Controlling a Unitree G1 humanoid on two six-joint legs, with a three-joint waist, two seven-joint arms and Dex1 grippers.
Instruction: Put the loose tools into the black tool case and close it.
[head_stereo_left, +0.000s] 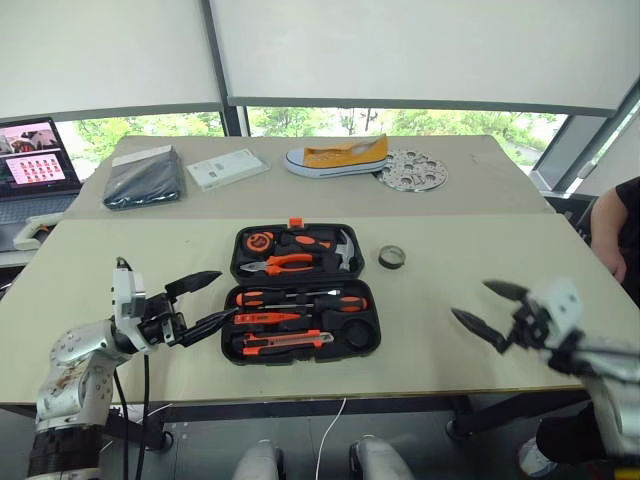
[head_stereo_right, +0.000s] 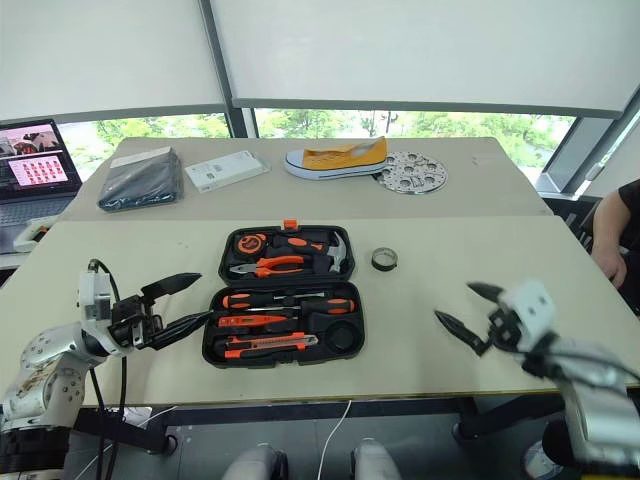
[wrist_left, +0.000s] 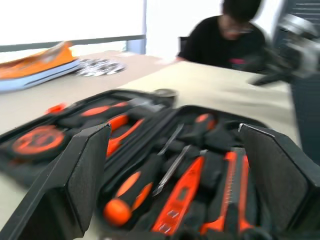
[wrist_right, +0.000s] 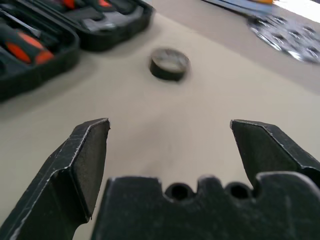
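My left hand is released, fingers spread, just beside the open black tool case on the worktop. Screwdrivers and what appears to be the utility knife lie in its slots. My right hand is released; the tape roll lies ahead of it, apart from the case.
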